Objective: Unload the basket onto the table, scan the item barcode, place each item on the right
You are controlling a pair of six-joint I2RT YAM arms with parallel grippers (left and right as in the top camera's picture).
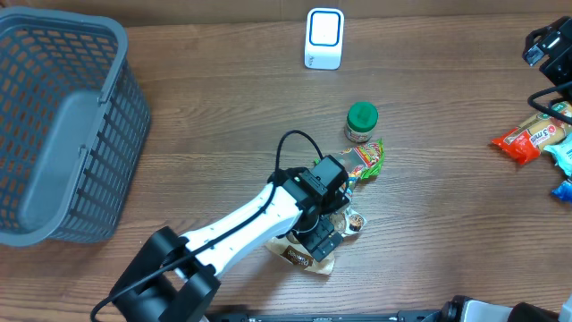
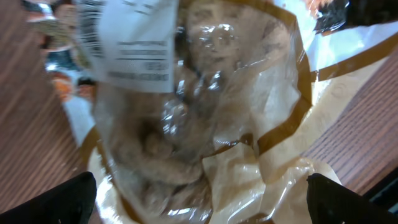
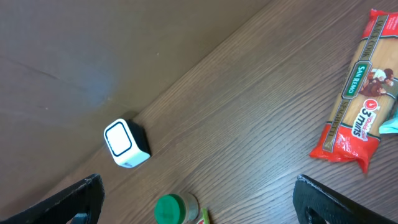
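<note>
Wooden surface (image 1: 223,98), white scanner (image 1: 323,38) at far edge. Snack bag (image 1: 302,258) well short of scanner, beneath left hand (image 1: 325,238), spread wide, empty. Best: pinch bag's edge, keep barcode label (image 2: 127,40) clear, facing scanner.

White left arm (image 1: 250,219) showing black joints, thin black cable (image 1: 295,132) looping off it, matte black fingertips (image 2: 62,199) edging the wrist view

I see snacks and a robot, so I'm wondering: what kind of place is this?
Probably a pretend shop checkout on a wooden table for robot practice. Clues: a grey shopping basket, a small white scanner, and groceries like a red pasta packet and a green-lidded jar.
</note>
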